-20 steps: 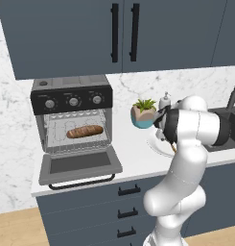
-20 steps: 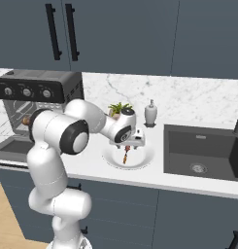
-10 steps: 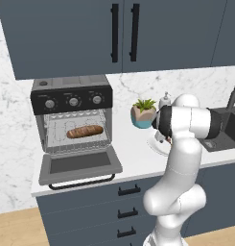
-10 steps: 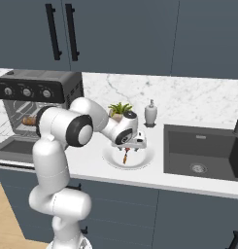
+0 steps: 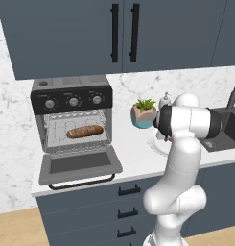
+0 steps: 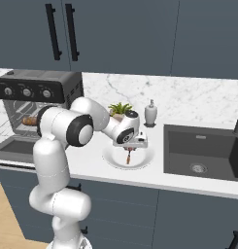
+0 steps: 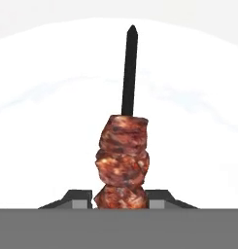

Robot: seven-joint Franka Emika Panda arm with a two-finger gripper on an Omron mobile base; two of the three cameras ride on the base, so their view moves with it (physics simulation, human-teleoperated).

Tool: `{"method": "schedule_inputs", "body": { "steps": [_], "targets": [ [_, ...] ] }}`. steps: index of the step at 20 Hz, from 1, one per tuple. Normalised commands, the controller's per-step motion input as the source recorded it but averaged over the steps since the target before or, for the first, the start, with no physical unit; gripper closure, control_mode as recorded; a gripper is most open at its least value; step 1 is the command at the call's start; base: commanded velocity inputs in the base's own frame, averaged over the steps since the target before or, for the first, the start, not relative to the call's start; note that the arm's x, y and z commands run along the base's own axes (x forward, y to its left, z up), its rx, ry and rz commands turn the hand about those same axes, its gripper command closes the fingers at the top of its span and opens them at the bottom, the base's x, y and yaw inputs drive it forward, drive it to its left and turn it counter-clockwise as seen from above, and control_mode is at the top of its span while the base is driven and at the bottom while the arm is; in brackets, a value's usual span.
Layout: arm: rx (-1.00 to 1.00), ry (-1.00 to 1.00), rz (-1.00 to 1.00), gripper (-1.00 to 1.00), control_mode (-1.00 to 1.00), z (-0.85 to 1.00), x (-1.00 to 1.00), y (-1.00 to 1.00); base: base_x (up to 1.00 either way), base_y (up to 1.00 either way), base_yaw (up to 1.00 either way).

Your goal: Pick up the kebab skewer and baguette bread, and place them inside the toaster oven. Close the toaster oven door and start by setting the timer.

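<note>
no readable text, labels or numbers

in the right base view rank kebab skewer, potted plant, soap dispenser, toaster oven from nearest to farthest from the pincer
1. kebab skewer, in the shut pincer, over the white plate.
2. potted plant, just behind.
3. soap dispenser, behind, toward the sink; close to the plant's rank.
4. toaster oven, far left.

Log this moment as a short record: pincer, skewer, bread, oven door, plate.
pincer: shut on the skewer, over the plate
skewer: meat chunks between the fingertips, bare stick pointing away from the hand
bread: on the rack inside the oven
door: dropped open
plate: white, on the counter between oven and sink
left to do: skewer into oven, shut door, set timer
</note>
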Motion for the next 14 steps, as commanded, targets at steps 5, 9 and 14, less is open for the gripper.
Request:
{"method": "schedule_inputs", "body": {
  "steps": [5, 9, 14],
  "targets": [
    [0.00, 0.01, 0.00, 1.00, -1.00, -0.24, -0.02, 0.04, 0.00, 0.00, 0.00],
    [0.01, 0.00, -0.05, 1.00, -1.00, 0.07, -0.09, 0.02, 0.00, 0.00, 0.00],
    [0.05, 0.00, -0.15, 1.00, -1.00, 0.38, -0.42, 0.00, 0.00, 0.00, 0.00]
  ]
}}
